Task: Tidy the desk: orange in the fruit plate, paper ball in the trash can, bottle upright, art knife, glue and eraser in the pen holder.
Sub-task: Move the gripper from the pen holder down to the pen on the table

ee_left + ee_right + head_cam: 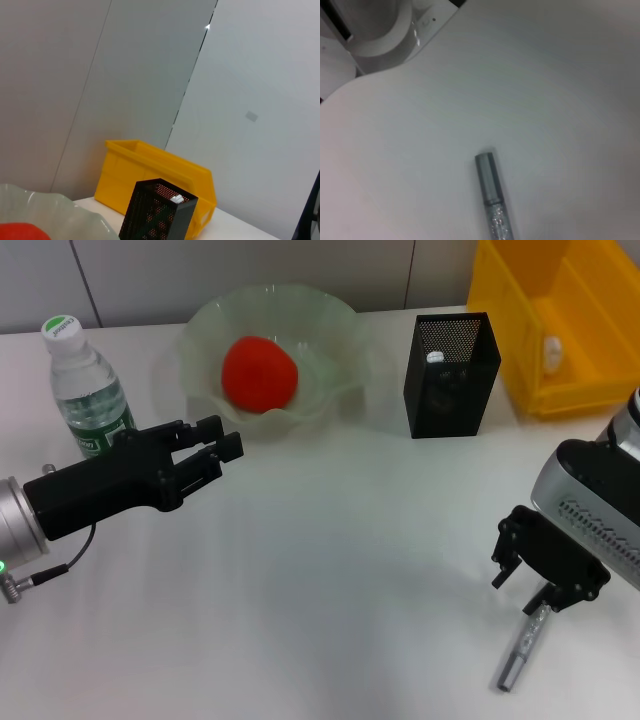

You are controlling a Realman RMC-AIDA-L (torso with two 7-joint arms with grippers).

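Near the desk's front edge, the spread right end effector [538,592] hovers over a slim silver glitter-filled tube [521,648].

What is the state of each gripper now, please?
Left gripper: open, holding nothing, in front of the bottle.
Right gripper: open, just above the silver knife, not holding it.

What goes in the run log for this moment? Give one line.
orange in fruit plate | bottle upright | right hand over art knife on desk | left hand near bottle, empty
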